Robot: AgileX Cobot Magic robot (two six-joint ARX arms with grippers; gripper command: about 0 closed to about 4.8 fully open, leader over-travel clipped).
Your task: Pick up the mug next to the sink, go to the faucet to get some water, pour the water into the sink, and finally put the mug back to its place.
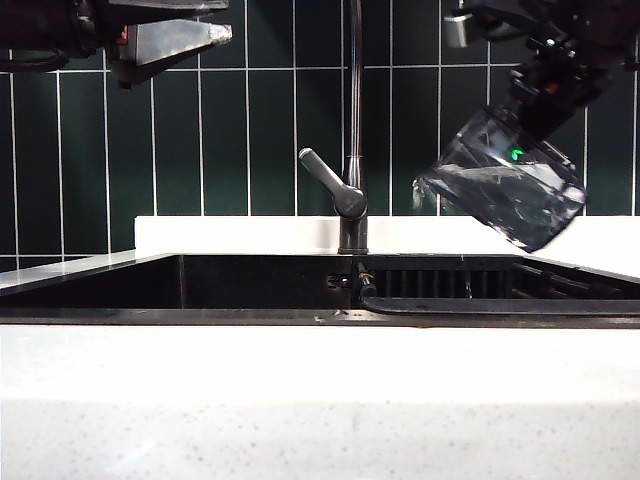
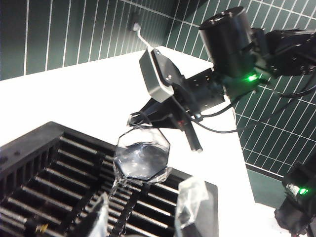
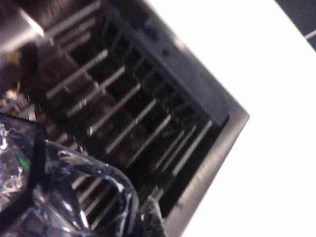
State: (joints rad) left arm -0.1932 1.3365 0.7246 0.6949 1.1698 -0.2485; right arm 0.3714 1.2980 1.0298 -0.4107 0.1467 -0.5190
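Note:
The clear faceted mug hangs tilted over the right part of the black sink, mouth turned down toward the faucet. My right gripper is shut on its upper wall. A thin stream of water runs from the mug's mouth onto the rack below. In the right wrist view the mug sits at my right gripper. My left gripper is high at the far left, away from the mug. Its fingers stand open with nothing between them, left gripper.
A black slatted rack fills the right half of the sink. The faucet's lever sticks out to the left. White speckled countertop runs along the front, and dark green tiles cover the back wall.

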